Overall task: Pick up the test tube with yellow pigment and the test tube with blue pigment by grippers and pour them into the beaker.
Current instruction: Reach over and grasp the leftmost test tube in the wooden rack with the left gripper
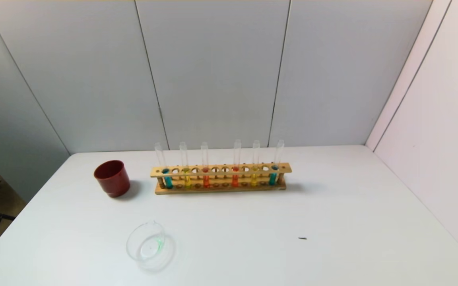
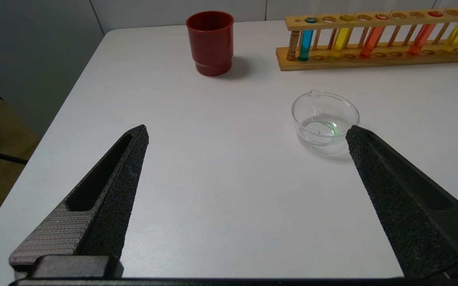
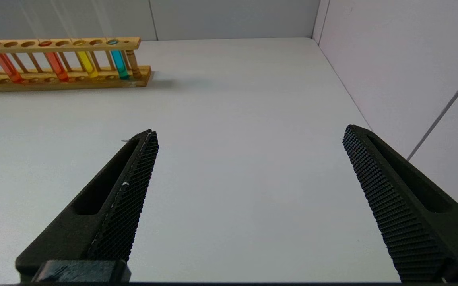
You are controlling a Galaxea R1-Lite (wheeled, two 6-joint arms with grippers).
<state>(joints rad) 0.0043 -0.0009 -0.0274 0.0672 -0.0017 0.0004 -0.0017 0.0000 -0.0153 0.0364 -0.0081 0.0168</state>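
Observation:
A wooden rack [image 1: 221, 170] at mid-table holds several upright tubes. The test tube with blue pigment [image 1: 167, 180] stands at the rack's left end, and the test tube with yellow pigment [image 1: 187, 181] is beside it. Both also show in the left wrist view: blue [image 2: 305, 43], yellow [image 2: 340, 39]. The beaker [image 1: 147, 244] sits near the front left, holding a little clear liquid with a green tinge. Neither arm shows in the head view. My left gripper [image 2: 247, 129] is open and empty over bare table, with the beaker [image 2: 324, 119] just beyond one fingertip. My right gripper [image 3: 249, 130] is open and empty.
A dark-red cup [image 1: 112, 178] stands left of the rack. Two orange-red tubes [image 1: 206, 180], a deeper yellow tube [image 1: 254, 179] and a darker teal tube [image 1: 272, 178] fill the rest of the rack. Walls close the back and right. A small dark speck [image 1: 302, 238] lies on the table.

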